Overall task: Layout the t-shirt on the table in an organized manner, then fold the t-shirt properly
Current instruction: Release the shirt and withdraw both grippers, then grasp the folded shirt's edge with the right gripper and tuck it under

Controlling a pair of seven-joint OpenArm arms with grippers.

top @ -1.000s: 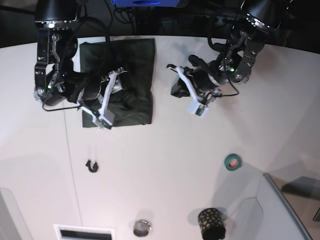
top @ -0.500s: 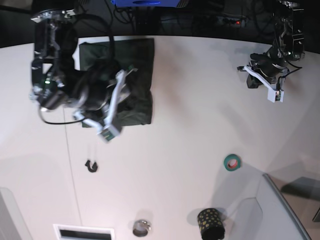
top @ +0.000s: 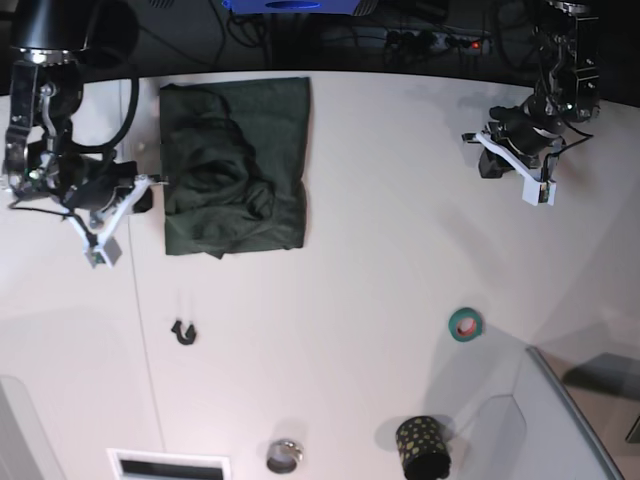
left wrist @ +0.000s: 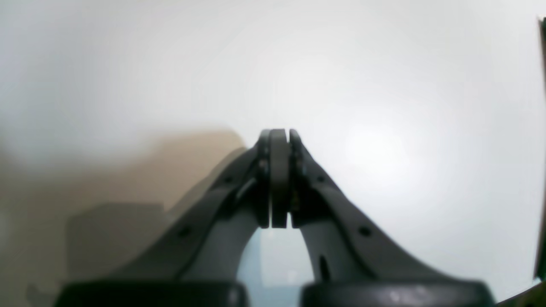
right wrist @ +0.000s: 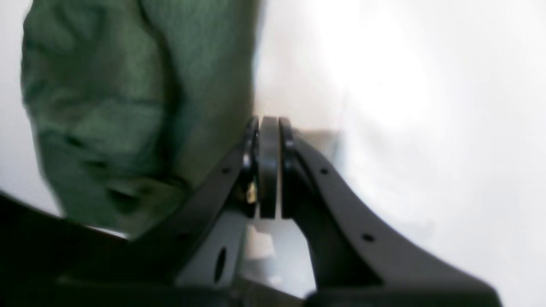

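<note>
White table (top: 330, 300) carries the dark green t-shirt (top: 235, 165), folded into a rumpled rectangle near its far edge. Right gripper (top: 100, 245) sits just beside the shirt, left gripper (top: 535, 190) well apart; both jaws pressed together, empty. A spotted cup (top: 423, 447) stands near the front, contents unseen.

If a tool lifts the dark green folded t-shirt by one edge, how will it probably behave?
The dark green folded fabric t-shirt would probably sag and unfold, since its top layer lies wrinkled and bunched. It looks light. Pushed on the smooth white table, it would likely crumple rather than slide whole.
</note>
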